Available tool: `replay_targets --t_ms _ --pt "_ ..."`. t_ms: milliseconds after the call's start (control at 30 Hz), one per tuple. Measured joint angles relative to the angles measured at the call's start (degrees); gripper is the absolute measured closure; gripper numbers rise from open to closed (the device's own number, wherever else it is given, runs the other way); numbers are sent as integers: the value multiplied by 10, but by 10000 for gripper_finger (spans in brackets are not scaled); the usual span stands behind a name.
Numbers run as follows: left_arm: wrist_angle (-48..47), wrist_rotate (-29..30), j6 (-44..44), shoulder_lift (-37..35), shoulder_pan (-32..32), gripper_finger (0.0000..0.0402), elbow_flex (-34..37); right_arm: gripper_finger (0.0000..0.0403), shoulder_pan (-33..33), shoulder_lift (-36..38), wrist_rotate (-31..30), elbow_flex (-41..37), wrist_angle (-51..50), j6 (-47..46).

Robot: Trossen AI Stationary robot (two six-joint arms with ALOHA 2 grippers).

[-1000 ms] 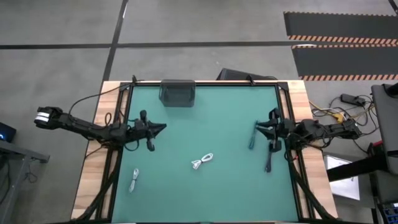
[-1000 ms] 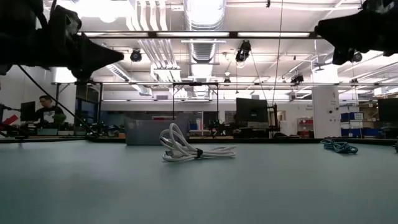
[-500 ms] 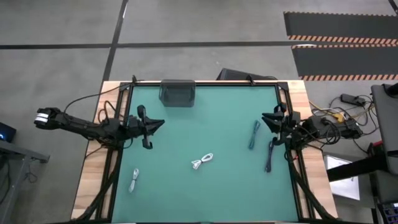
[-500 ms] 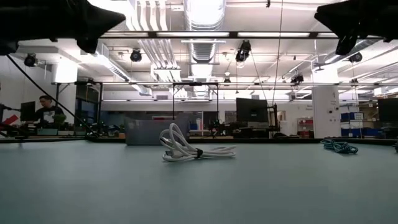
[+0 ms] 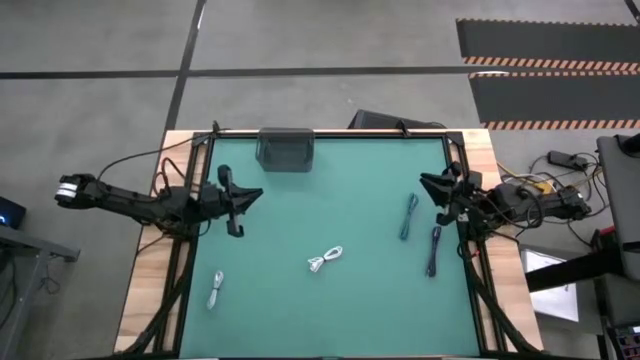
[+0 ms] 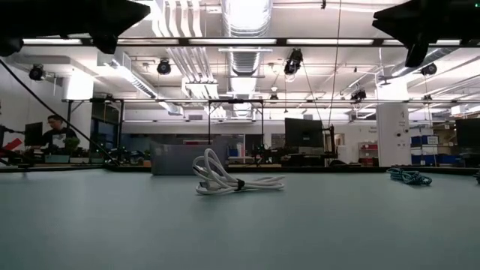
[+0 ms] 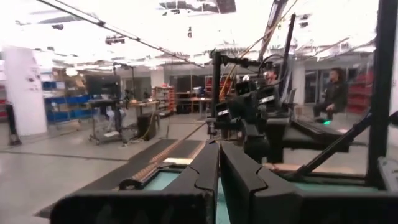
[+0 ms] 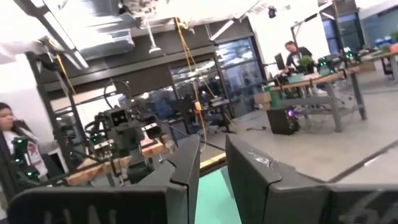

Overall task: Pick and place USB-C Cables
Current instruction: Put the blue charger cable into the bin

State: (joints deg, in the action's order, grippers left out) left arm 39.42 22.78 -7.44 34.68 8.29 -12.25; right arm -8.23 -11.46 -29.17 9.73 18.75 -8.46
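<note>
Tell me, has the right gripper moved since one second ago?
Yes. In the high view, the right gripper has drawn back toward the table's far edge, and now the grey-blue cable lies uncovered.

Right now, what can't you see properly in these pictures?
- Inside of the box: too dark and small in the high view; the low view shows only its side.
- Pale cable off to one side: its plugs are too small in the high view, and it is missing from the low view.
- Both wrist views: they look out at the room, so no cables show.
</note>
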Motion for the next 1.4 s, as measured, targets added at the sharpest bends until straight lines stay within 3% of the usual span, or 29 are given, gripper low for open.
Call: replay_targets --t_ms 133,200,500,833,1167,1400 --pt "1 90 -2 -7 -1 402 10 335 0 -4 -19 10 -39 -42" --pt "-1 101 -11 -11 0 402 14 335 0 -4 -26 21 -78 -63" --pt "-49 103 -84 2 0 402 17 335 0 -34 -54 113 -331 -233" --pt "-44 105 -99 23 0 402 17 335 0 -146 -31 223 -549 -398" --pt "-43 105 -98 36 0 402 17 335 0 -214 6 311 -687 -515" --pt "-44 105 -113 46 0 402 17 335 0 -254 13 353 -695 -562"
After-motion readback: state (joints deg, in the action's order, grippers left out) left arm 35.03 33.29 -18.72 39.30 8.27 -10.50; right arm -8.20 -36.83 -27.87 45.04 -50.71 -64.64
